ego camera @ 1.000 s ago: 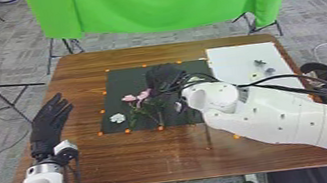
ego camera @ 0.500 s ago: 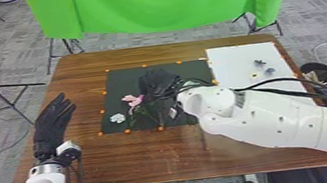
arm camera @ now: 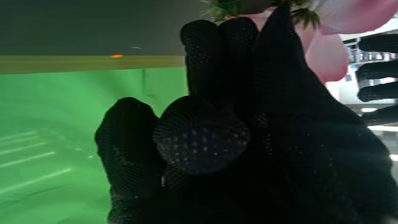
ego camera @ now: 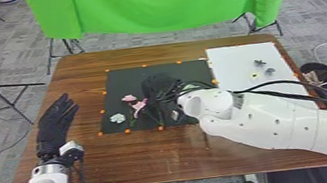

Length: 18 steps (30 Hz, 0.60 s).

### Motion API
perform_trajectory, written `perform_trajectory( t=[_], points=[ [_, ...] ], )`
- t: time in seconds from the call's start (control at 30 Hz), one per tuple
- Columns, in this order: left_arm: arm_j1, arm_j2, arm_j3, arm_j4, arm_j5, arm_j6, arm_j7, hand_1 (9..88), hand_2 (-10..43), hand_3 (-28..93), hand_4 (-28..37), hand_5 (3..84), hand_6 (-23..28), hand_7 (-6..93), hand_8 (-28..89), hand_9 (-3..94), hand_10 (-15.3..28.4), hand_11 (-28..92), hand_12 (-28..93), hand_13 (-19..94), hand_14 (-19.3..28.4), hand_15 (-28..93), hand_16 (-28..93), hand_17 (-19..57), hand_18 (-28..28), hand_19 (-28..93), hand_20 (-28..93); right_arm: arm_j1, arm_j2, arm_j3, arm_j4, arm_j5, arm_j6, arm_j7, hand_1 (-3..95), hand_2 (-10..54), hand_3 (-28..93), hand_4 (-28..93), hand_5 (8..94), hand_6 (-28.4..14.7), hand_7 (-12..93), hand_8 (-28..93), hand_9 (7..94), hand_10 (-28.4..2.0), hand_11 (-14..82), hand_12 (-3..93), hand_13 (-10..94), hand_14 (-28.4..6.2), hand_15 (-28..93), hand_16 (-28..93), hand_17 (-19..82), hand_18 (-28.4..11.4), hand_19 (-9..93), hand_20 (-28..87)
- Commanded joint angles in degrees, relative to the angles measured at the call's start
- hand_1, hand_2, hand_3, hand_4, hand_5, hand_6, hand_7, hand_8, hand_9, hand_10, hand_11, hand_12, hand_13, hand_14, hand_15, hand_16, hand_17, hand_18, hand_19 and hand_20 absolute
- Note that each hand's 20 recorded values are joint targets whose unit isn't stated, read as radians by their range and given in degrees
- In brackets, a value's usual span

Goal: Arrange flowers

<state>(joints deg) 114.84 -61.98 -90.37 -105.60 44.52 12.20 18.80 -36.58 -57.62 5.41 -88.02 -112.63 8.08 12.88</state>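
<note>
My right hand (ego camera: 159, 86) is low over the dark mat (ego camera: 122, 79) in the head view, its fingers pointing left. Beside it on the left lie a pink flower (ego camera: 128, 98) and a second pink bloom (ego camera: 139, 104), with green stems running towards the mat's near edge. A white flower (ego camera: 118, 118) lies at the mat's lower left. In the right wrist view the fingers of the right hand (arm camera: 222, 90) are partly curled, and a pink flower (arm camera: 327, 57) is close behind their tips. My left hand (ego camera: 54, 123) is open at the table's left side; its fingers (arm camera: 380, 72) show too.
A white sheet (ego camera: 236, 58) with a few small pieces covers the table's right part. Orange markers line the mat. A dark round container (ego camera: 321, 71) stands by the table's right edge. Bare brown wood (ego camera: 150, 156) stretches along the near side.
The right hand has shifted slightly left and nearer to me. The pink blooms beside it have changed position, one now lower. The left hand has moved only very slightly.
</note>
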Motion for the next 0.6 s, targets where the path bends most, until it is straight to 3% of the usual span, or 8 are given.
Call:
perform_trajectory(
  t=[0.03, 0.2, 0.33, 0.6],
  points=[
    [0.3, -0.09, 0.07, -0.29, 0.19, 0.32, -0.24, 32.1, -9.5, 65, -28.2, 45.2, -1.5, 16.5, -9, 39.0, 10.3, 16, 11, 34, 14.0, 18, 0, 9.0, 9.6, 2, 19, 1.0, 0.7, 0.6, 0.1, -0.4, 0.3, 0.6, 52.5, -3.0, 62, -23, 78.0, 3.8, 20, 1, 80.4, -8.8, 12.9, 16.2, 91, -2.0, 65, 27, 66, -13.8, 93, 60],
    [0.2, -0.14, 0.20, -0.25, 0.22, 0.19, -0.11, 32.2, -9.5, 65, -28.3, 45.3, -1.5, 16.6, -9, 38.9, 10.2, 16, 11, 34, 14.0, 18, 1, 8.9, 9.7, 2, 19, 1.2, 1.0, 0.8, -0.4, 0.3, -0.9, 0.6, 50.9, -2.9, 63, -22, 77.4, 3.6, 20, 1, 79.7, -9.0, 13.1, 15.7, 91, -2.1, 65, 27, 66, -13.7, 93, 60],
    [0.3, -0.12, 0.21, -0.35, 0.29, 0.17, -0.13, 32.2, -9.5, 65, -28.3, 45.3, -1.3, 16.6, -9, 38.9, 10.2, 16, 11, 34, 14.0, 19, 1, 8.8, 9.7, 2, 19, 1.5, 1.2, 1.0, -1.1, 0.6, -2.0, 0.9, 47.8, -5.8, 63, -18, 72.1, 1.9, 21, 1, 74.8, -10.2, 13.7, 14.6, 90, -2.1, 65, 27, 65, -13.7, 93, 60],
    [0.2, -0.24, 0.00, -0.13, 0.42, -0.19, -0.46, 32.4, -9.5, 65, -28.2, 45.2, -1.4, 16.6, -9, 38.8, 10.2, 16, 11, 33, 14.1, 19, 1, 8.7, 9.7, 2, 19, 2.0, 2.2, 2.5, -2.7, 1.0, -4.8, 1.5, 42.3, -9.2, 68, -17, 63.0, 2.5, 21, -2, 68.3, -11.4, 12.4, 14.5, 89, -2.0, 66, 26, 64, -13.3, 93, 59]
  ],
)
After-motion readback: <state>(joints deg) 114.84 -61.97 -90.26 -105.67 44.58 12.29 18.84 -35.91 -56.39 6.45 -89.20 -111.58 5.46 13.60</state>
